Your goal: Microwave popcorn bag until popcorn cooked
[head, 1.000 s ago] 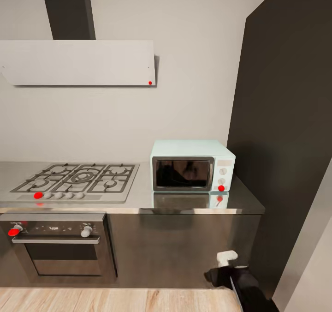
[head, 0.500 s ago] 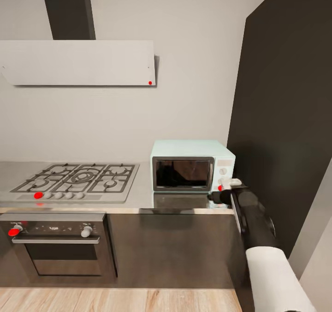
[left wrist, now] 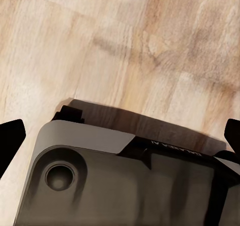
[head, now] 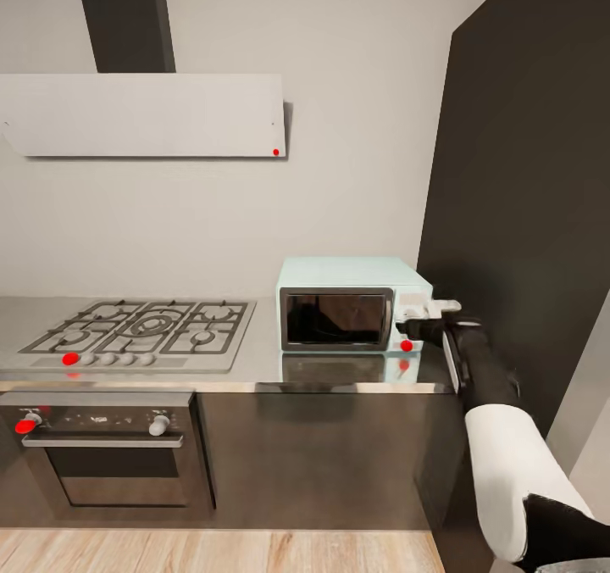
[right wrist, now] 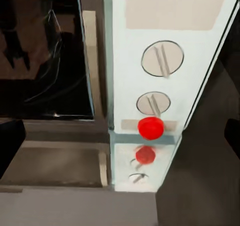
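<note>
Right gripper (head: 430, 312) at the control panel of the pale mint-white boxy microwave (head: 352, 303).
Its fingers stand apart, holding nothing, just in front of the two round knobs (right wrist: 162, 58) above a red dot (right wrist: 150, 128); the microwave's dark glass door is closed, on the grey reflective countertop (head: 339, 371), right of the steel gas hob (head: 140, 329).

Pale wood-grain plank flooring (left wrist: 125, 40) fills the upper half of the frame, its grain and plank seams running diagonally, with a darker knotty patch right of centre near the top. Across the lower half lies a dark grey, rounded-cornered moulded body panel (left wrist: 120, 186) with a lighter bevelled edge; a circular recessed socket (left wrist: 60, 176) sits in its lower left part, and faint illegible lettering runs along an angled ridge toward the right. Two black fingertips (left wrist: 10, 138) of the left gripper (left wrist: 120, 138) poke in at the left and right edges, set wide apart.
</note>
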### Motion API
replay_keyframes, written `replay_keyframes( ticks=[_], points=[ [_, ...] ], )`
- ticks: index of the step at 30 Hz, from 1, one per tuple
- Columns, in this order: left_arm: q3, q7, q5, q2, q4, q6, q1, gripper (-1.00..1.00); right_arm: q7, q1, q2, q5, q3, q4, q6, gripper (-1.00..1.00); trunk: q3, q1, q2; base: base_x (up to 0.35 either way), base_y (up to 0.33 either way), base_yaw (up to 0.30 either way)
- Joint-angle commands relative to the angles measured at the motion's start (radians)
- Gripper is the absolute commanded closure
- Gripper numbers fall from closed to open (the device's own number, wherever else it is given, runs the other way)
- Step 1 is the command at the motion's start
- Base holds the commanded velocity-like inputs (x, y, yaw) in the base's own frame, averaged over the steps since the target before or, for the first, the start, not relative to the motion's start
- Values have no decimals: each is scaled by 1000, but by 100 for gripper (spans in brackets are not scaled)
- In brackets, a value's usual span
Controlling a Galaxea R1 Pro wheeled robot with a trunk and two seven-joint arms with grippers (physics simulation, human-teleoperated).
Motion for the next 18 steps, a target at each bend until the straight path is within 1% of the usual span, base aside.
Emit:
replay_keyframes(
  ticks=[1,3,4,6,8,11,14,15,18],
  points=[
    [-2,-5,7,0,2,-3,-1,-100,9,-1,-2,10,-28,61,-71,-100,-1,0,-1,0,0,0],
    [-2,-5,7,0,2,-3,-1,-100,10,-1,-10,11,-45,134,-159,-100,-1,0,-1,0,0,0],
    [-2,-5,7,1,2,-3,-1,-100,10,-1,-20,11,-50,175,-212,-100,-1,0,-1,0,0,0],
    [-2,-5,7,1,2,-3,-1,-100,11,0,-28,11,-55,204,-251,-100,-1,0,-1,0,0,0],
    [-2,-5,7,2,2,-3,-1,-100,13,0,-33,13,-59,215,-270,-100,-1,0,-1,0,0,0],
    [-2,-5,7,2,2,-5,-1,-100,21,0,-34,11,-61,228,-276,-100,-1,0,-1,0,0,0],
    [-2,-5,7,2,2,-5,-1,-100,13,0,-53,11,-66,261,-278,-100,-1,0,-1,0,0,0],
    [-2,-5,7,2,2,-5,-1,-100,9,0,-63,12,-68,296,-285,-100,-1,0,-1,0,0,0],
    [-1,-5,7,2,2,-4,-1,-100,6,0,-69,12,-72,365,-313,-100,-1,0,-1,0,0,0]
  ],
)
